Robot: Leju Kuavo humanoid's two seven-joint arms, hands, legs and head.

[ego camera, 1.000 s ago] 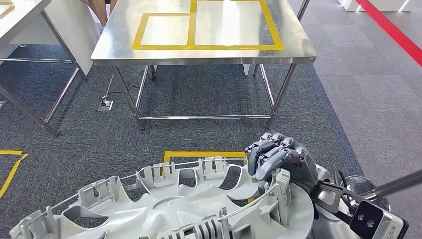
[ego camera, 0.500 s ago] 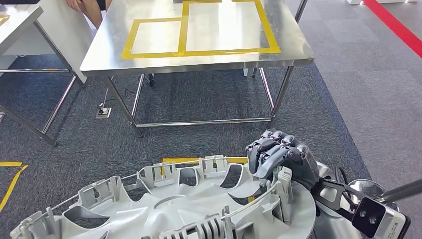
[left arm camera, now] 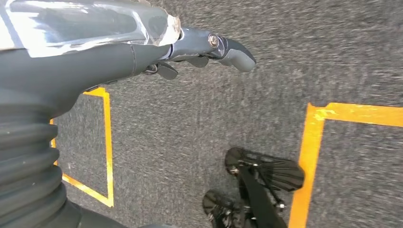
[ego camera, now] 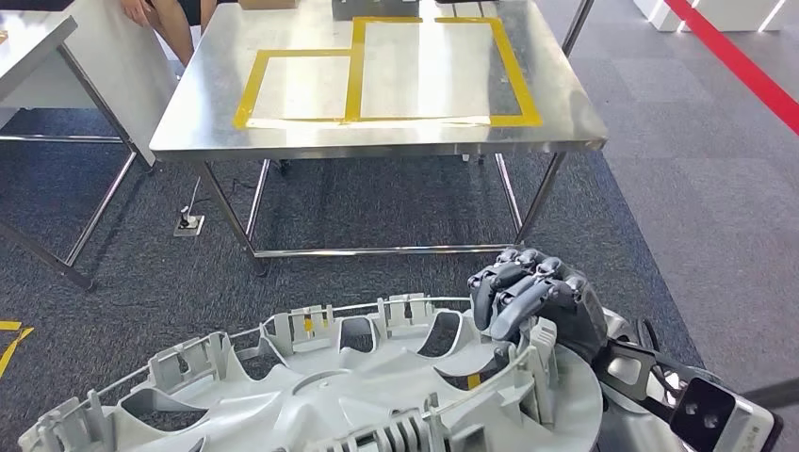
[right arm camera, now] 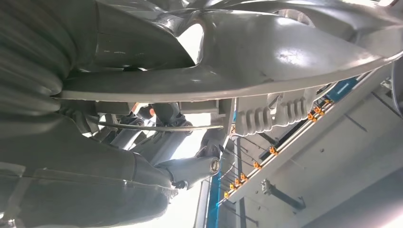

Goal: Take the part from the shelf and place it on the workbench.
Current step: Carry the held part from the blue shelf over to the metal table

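Nearest the robot's body, a large pale grey plastic part (ego camera: 320, 386), round like a wheel cover with ribbed clips standing up around its rim, is lying flat at chest height. The right hand (ego camera: 532, 301) is gripping the part's right edge, dark fingers curling over the rim; the right wrist view is showing the thumb (right arm camera: 190, 168) pressing up from beneath the part (right arm camera: 266, 52). The left hand (left arm camera: 142, 52) is empty, thumb (left arm camera: 228, 47) pointing outward over the carpet, though the fingers are too hidden to tell how they are lying. Beyond the part, dark grey carpet (ego camera: 377, 217) is stretching ahead. Further on, the steel workbench (ego camera: 565, 127) is standing, yellow tape rectangles (ego camera: 353, 85) marking its top. At the far left corner, a person's arm (ego camera: 160, 14) is showing beside the bench.
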